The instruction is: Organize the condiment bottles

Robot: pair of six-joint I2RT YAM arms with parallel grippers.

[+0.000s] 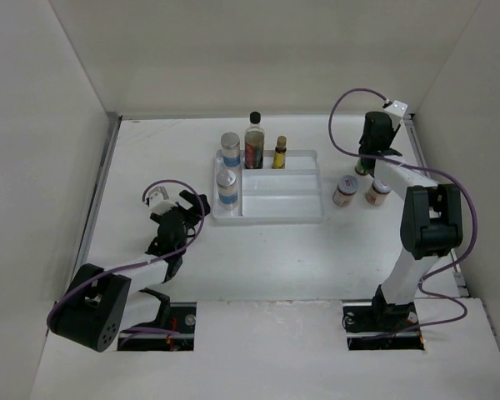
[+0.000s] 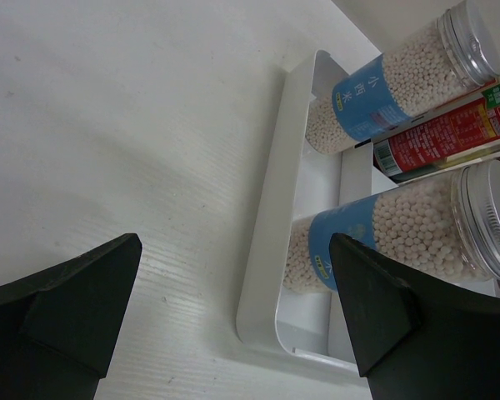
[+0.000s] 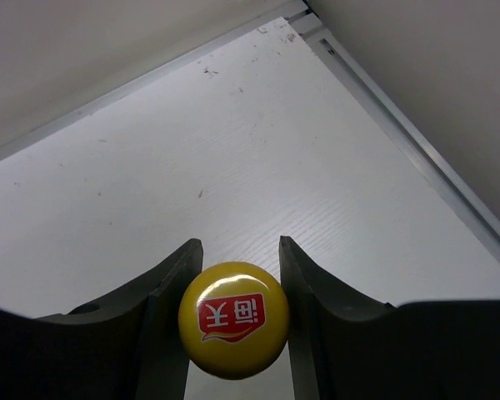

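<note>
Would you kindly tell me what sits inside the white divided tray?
Near grey-lidded jar, far grey-lidded jar, tall black-capped dark bottle and small yellow bottle stand in the tray; the floor beneath them is covered.

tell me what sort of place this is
Probably a robot test cell, not a kitchen: bare white walls box in a white table, the left arm and right arm are bolted to its near edge, and the right gripper pinches a yellow-capped bottle.

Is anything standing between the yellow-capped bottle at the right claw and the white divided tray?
Partly: two short white-lidded jars stand right of the white divided tray, slightly nearer than the yellow-capped bottle. A straight slide might brush the tray-side one; lifting over looks clear.
</note>
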